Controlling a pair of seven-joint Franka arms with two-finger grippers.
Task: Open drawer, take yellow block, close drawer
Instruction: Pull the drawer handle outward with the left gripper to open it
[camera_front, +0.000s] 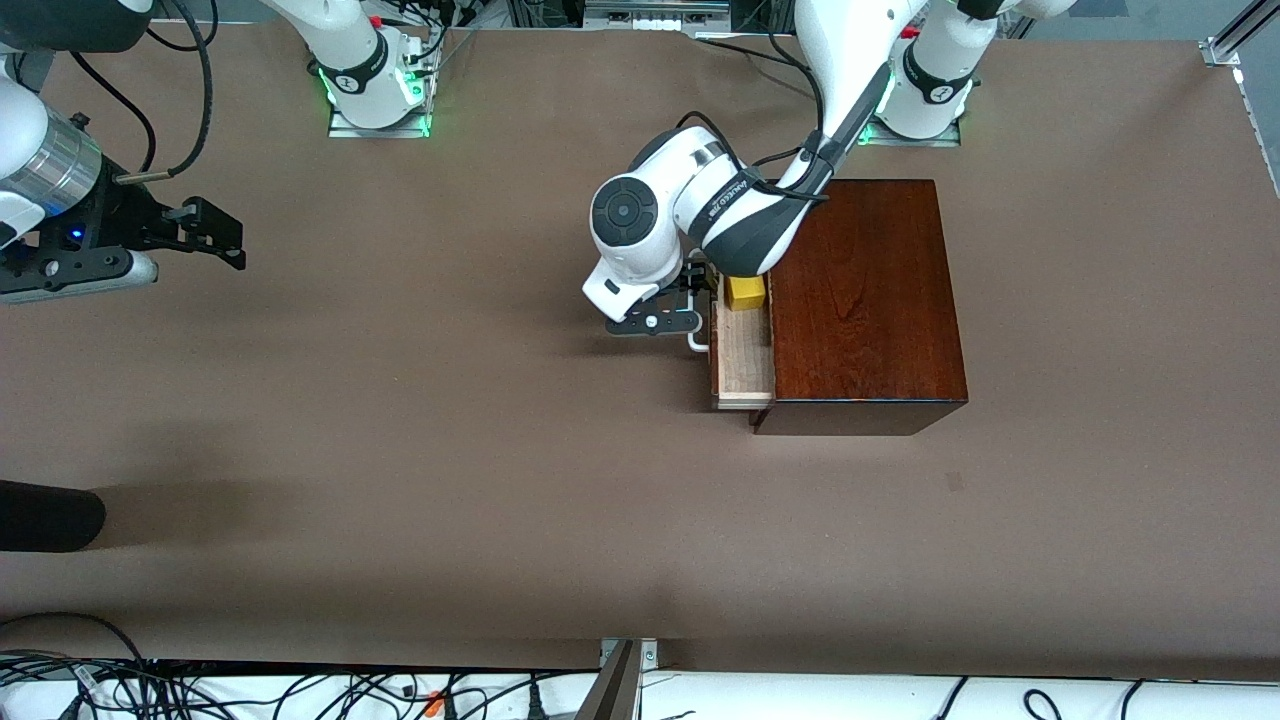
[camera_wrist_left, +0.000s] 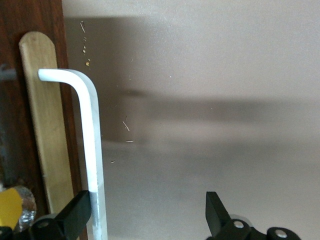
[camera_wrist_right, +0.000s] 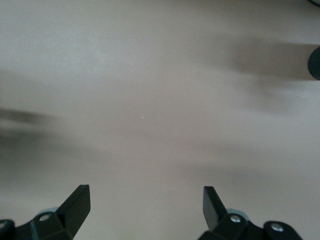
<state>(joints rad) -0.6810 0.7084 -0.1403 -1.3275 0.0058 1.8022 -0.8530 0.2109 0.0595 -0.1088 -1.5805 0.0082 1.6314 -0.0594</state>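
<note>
Front view: drawer (camera_front: 742, 358) part open, left gripper (camera_wrist_left: 145, 220) wide at the handle (camera_wrist_left: 90, 145). Next: yellow block (camera_front: 745, 292). Right gripper (camera_wrist_right: 145, 212) waits, wide.

The left arm's wrist (camera_front: 735, 225) hangs over the yellow block (camera_front: 745, 292) in the drawer (camera_front: 742, 365) — barring reach from above.

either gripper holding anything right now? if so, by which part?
Nothing is held. The left gripper is open at the drawer, one finger against its white handle, not clamped. The right gripper waits open over bare table.
</note>
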